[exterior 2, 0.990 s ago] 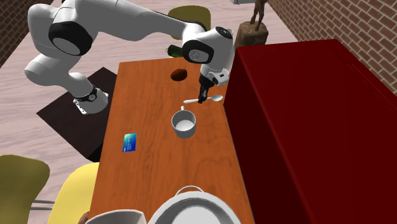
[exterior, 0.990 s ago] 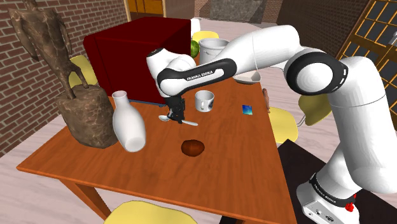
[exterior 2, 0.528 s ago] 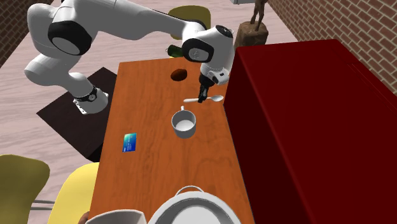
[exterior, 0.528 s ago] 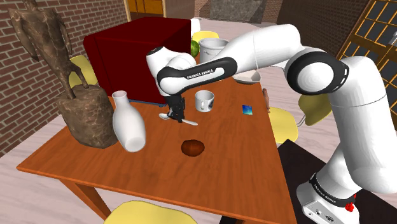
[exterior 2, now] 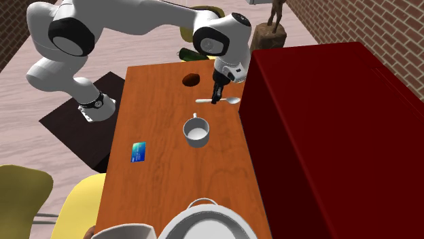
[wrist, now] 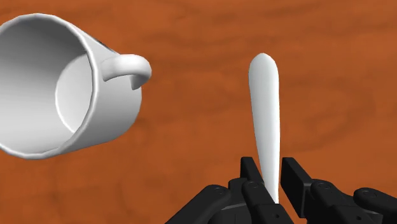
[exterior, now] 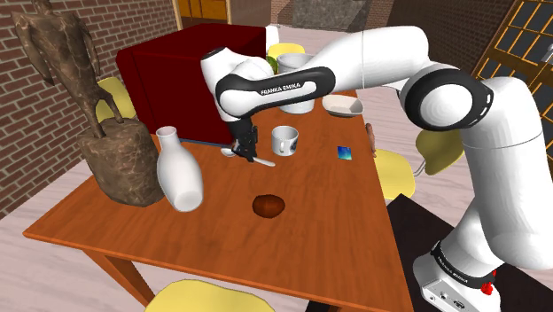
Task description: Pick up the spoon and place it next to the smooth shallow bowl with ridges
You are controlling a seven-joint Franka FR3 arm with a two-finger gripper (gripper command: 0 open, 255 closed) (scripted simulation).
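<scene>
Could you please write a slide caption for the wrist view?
Gripper clasping the white spoon over the brown tabletop, white mug nearby.

White spoon (wrist: 266, 121); white mug (wrist: 63, 89); orange-brown grained table (wrist: 191, 38); dark red cabinet (exterior 2: 326, 136); blue-green card (exterior 2: 138, 151); yellow chair (exterior 2: 81, 200).

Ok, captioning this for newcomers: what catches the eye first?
The black tool of the white arm clasping a white spoon over the orange-brown table, beside a white mug. Then the big dark red box at the second exterior view's right, and the brown statue at the shoulder view's left.
</scene>
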